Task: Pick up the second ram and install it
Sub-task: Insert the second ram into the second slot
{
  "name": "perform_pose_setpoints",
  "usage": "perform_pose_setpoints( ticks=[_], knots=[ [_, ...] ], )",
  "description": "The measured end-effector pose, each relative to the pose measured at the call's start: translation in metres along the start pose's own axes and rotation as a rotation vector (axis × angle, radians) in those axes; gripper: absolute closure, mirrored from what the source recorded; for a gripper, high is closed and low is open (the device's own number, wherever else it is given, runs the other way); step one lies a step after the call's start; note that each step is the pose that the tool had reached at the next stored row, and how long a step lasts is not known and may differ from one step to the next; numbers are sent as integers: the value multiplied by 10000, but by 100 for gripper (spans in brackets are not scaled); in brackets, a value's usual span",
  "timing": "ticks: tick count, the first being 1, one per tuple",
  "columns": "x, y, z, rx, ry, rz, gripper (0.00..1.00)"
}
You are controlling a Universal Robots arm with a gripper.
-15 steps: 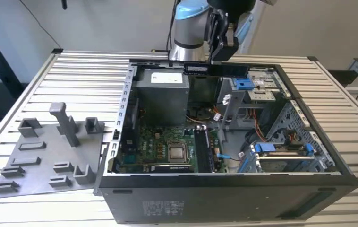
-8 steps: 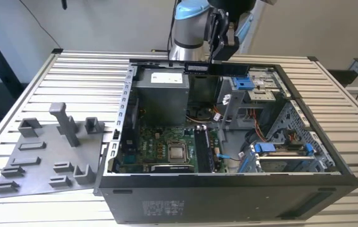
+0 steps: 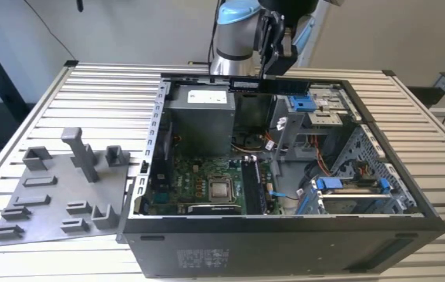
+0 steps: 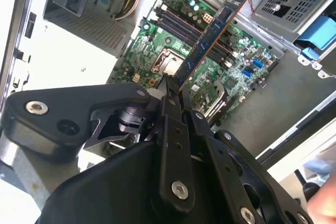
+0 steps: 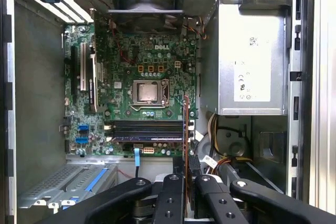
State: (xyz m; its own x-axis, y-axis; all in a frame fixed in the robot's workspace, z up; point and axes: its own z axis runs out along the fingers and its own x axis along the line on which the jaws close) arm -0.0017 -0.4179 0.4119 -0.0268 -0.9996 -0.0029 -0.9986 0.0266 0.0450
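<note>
The arm's gripper (image 3: 273, 75) is clamped on the second ram (image 3: 293, 86), its fingers pressed against the stick's flat faces. In the exterior view it holds the stick level, in the air above the far side of the open computer case (image 3: 285, 226), clear of the parts inside. In the second wrist view the stick (image 4: 210, 38) juts out from the gripper (image 4: 172, 88) over the green motherboard (image 4: 152, 45). In the first wrist view the stick (image 5: 185, 129) shows edge-on as a thin line rising from the gripper (image 5: 186, 179), crossing the dark memory slots (image 5: 147, 129) just beside the silver processor (image 5: 148, 92). The grey power supply (image 5: 252, 61) sits to one side of the board inside the case. Outside the case, at the exterior view's left, a grey fixture tray (image 3: 50, 200) with upright blocks lies on the slatted metal table (image 3: 89, 106)
</note>
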Motion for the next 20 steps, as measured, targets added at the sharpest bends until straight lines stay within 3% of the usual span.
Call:
perform_pose_setpoints(
  ticks=[11,20],
  knots=[
    [0,-1,1,1,-2,242,85],
    [0,-2,7,3,-38,1105,85]
  ],
)
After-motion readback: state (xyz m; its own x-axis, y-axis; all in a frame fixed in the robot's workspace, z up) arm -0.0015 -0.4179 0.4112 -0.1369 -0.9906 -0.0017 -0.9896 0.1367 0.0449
